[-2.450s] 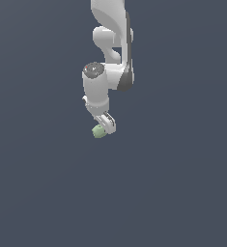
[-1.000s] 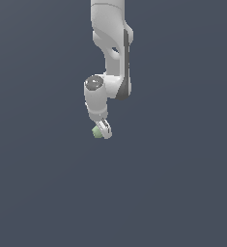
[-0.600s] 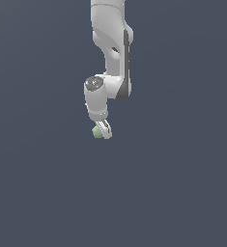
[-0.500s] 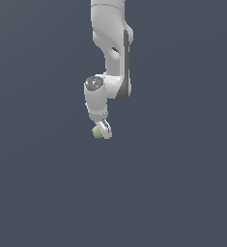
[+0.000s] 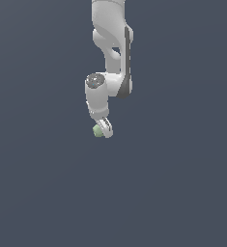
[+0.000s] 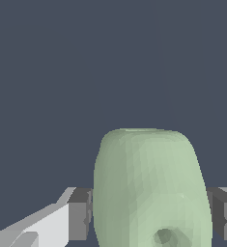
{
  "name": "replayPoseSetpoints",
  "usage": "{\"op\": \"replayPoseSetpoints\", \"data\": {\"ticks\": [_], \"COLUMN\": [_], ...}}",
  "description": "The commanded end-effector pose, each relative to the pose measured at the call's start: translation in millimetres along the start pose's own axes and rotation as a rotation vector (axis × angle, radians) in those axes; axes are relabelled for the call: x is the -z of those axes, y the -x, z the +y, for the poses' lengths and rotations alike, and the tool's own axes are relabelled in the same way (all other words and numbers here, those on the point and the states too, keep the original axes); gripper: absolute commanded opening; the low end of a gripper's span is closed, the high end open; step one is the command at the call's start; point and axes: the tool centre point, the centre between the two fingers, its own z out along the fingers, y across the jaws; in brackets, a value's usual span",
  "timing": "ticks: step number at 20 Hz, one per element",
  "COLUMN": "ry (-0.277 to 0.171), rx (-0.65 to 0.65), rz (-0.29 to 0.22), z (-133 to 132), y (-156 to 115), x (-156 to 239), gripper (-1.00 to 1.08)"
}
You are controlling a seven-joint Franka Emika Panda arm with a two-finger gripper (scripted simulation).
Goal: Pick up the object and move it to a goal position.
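1. Your gripper (image 5: 103,130) has its jaws closed on the object (image 6: 151,190), one grey pad (image 6: 79,214) pressed to each flank.
2. The object (image 5: 97,130) sits at the arm's (image 5: 111,58) lowest tip, against plain grey ground; no goal marker shows.
3. Expect a light, stiff lump. Its rounded, matte sides could roll between flat pads.
4. The hold is across its widest middle, which looks sound. Carry it steadily.

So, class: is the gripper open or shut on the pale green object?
Shut on it. In the wrist view the grey finger pads press both sides of the object; the gripper holds it.
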Motion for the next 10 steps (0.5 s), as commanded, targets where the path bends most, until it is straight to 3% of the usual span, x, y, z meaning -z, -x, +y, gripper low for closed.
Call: {"op": "replayPoseSetpoints", "data": {"ticks": [1, 10], "ry": [-0.001, 0.0], "rx": [0.0, 0.0], "rz": [0.0, 0.001], "z": [-2, -11], "y": [4, 31], "x": [9, 66], "gripper": [-1.0, -1.0]}}
